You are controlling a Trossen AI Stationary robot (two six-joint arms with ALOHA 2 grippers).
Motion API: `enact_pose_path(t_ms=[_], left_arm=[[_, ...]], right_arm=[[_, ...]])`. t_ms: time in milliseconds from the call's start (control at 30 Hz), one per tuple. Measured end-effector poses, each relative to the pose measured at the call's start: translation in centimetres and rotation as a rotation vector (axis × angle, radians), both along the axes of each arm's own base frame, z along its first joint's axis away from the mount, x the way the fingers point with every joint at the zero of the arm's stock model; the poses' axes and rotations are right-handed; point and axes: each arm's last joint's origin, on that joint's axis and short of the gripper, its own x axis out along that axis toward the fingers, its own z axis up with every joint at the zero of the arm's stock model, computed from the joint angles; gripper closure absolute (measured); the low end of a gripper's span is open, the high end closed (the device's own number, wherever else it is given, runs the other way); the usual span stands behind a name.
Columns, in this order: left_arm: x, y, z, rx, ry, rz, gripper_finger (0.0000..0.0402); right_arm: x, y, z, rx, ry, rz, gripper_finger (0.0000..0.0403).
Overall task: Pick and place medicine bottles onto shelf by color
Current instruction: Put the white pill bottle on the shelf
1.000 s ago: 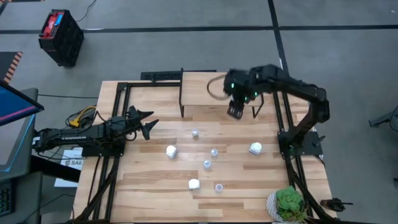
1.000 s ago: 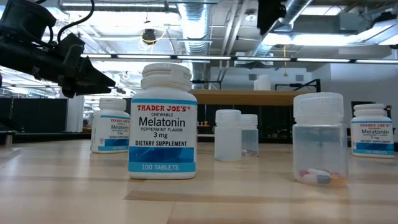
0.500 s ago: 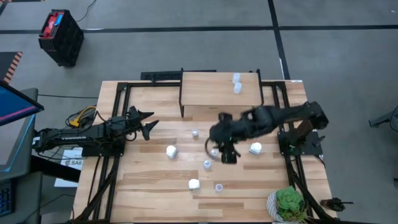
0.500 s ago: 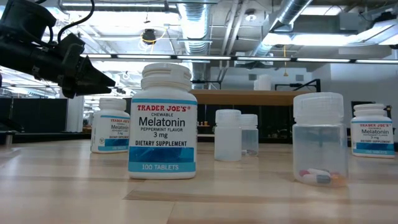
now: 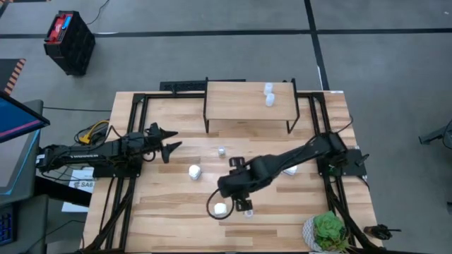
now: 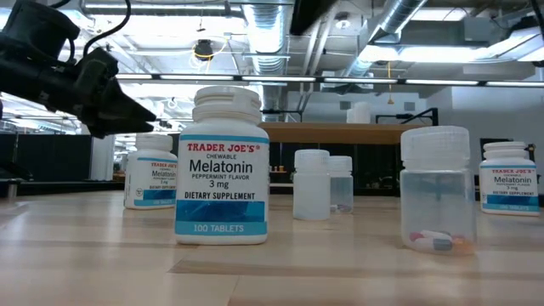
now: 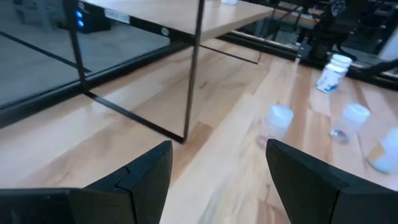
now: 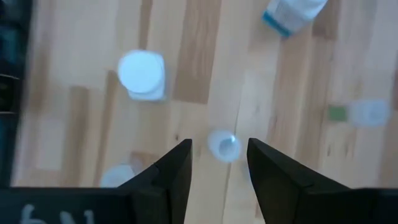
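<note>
Seen from straight overhead in the high view: the whole surface, both arms and the grey floor around. Low view set at surface height, level, facing the shelf and the room behind, very near one melatonin bottle. Left wrist view aimed low across the boards toward the shelf's black legs, past its own dark fingers. Right wrist view pointed steeply down, close above small bottles. Shared by high, low and left wrist views: shelf and scattered bottles.
</note>
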Motion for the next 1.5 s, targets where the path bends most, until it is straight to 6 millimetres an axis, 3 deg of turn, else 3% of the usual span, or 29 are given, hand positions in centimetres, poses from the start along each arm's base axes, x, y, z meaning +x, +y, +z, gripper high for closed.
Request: enact_pose_path(t_ms=[300, 1033, 1200, 1500], left_arm=[[0.0, -0.1, -0.1, -0.012, 0.004, -0.041, 0.0155], [0.1, -0.1, -0.2, 0.042, 0.042, -0.056, 0.0155], [0.1, -0.1, -0.2, 0.050, 0.045, -0.058, 0.0155], [0.1, -0.1, -0.2, -0.028, 0.013, -0.035, 0.0155]], right_arm=[[-0.6, -0.6, -1.4, -0.025, 0.148, -0.112, 0.0245], [0.3, -0.6, -1.2, 0.023, 0.065, -0.135, 0.0254], [0.4, -0.7, -1.2, 0.042, 0.068, -0.130, 0.0229], [0.8, -1.9, -1.2, 0.045, 0.070, -0.156, 0.0140]])
